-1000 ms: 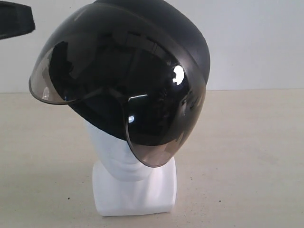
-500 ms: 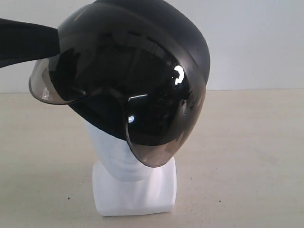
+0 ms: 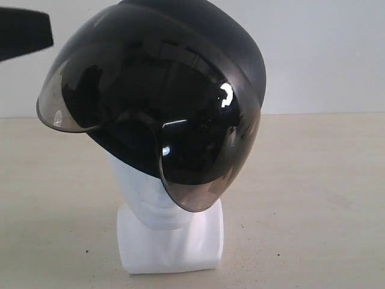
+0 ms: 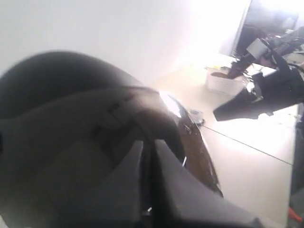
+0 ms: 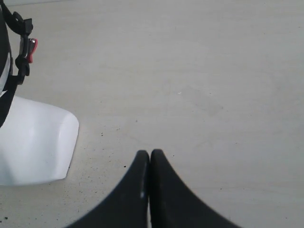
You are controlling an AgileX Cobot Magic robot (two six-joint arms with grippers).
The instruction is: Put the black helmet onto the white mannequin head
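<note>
black helmet [image 3: 198,36] sits on top of the white mannequin head [image 3: 141,192], tilted, not level. its smoky visor [image 3: 180,114] hangs down on the front and covers most of the face. only the lower face, chin and blocky neck base [image 3: 171,244] show under the rim. the head stands upright on the beige table [image 3: 313,198], about mid scene.

left gripper [image 4: 148,147]: fingers pressed together, closed narrow, nothing clamped between them. in its wrist view it is close up against the helmet shell, blurry, so contact can't be told. in the exterior view a dark bit of the left arm [image 3: 24,33] pokes in at the upper left corner, apart from the helmet.

right gripper [image 5: 150,154]: fingers closed tip to tip, empty, over bare table. it is beside the neck base and not touching it. a helmet strap with a red clip [image 5: 29,47] dangles above the base in that view.
</note>
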